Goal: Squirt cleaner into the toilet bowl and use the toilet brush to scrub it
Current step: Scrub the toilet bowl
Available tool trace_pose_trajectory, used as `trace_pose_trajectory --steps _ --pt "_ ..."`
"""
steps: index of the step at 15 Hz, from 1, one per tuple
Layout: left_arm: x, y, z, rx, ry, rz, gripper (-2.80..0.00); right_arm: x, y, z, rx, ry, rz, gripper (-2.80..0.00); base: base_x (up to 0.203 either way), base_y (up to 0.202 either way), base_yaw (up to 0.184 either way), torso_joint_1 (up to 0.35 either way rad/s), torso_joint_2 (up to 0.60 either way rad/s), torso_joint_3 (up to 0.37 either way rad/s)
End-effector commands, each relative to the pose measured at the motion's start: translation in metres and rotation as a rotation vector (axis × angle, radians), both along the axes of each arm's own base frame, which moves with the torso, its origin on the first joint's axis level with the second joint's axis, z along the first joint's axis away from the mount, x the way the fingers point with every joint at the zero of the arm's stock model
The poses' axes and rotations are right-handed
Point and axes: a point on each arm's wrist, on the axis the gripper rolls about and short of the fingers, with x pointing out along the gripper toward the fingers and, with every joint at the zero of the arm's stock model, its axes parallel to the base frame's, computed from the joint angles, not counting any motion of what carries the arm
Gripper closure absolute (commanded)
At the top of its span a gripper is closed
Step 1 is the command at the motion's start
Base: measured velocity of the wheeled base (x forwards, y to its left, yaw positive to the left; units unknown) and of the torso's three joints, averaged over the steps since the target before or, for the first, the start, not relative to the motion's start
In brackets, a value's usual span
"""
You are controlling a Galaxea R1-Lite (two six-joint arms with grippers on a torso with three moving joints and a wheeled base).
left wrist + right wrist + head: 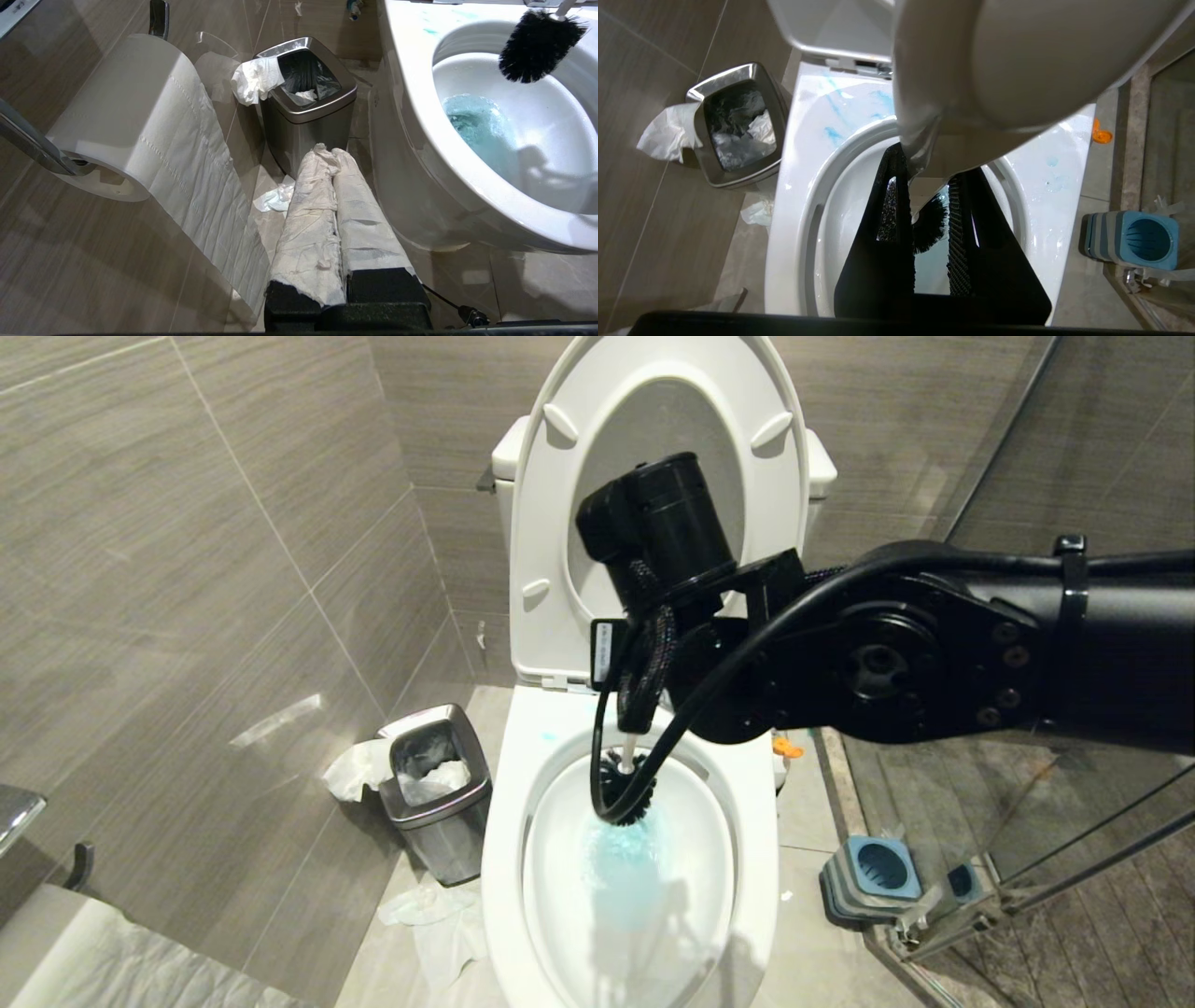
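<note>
While you count, you've got one toilet brush (624,788), one toilet bowl (747,859), one blue holder (878,868) and one steel bin (439,784). Right gripper (924,224) is clamped on the brush handle; its arm and cable block your head view, and left gripper (335,154) sits shut beside the bowl. Brush runs steeply, bristles down, just above the blue cleaner (624,859) water.

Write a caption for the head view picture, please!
Right end effector holds the toilet brush over blue cleaner.
</note>
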Motion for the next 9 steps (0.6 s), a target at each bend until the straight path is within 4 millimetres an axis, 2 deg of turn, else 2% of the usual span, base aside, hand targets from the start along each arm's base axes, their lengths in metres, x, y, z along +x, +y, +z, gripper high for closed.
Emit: trace_pose_trajectory --steps 1,3,6,9 --pt "0.0 0.0 0.0 0.0 0.002 -0.001 0.0 0.01 -0.021 0.01 0.032 0.004 -0.021 0.0 0.0 0.0 0.0 0.0 0.0 0.0" --pt "0.0 0.0 0.0 0.0 0.002 -0.001 0.0 0.004 -0.027 0.017 0.052 0.006 0.004 0.0 0.0 0.0 0.0 0.0 0.0 0.0" --pt "0.0 0.0 0.0 0.0 0.002 0.001 0.0 0.0 -0.027 0.019 0.079 0.006 0.002 0.0 0.0 0.0 0.0 0.0 0.0 0.0" --pt "0.0 0.0 0.0 0.0 0.002 0.001 0.0 -0.012 -0.028 0.034 0.089 -0.028 0.02 0.0 0.0 0.0 0.0 0.0 0.0 0.0"
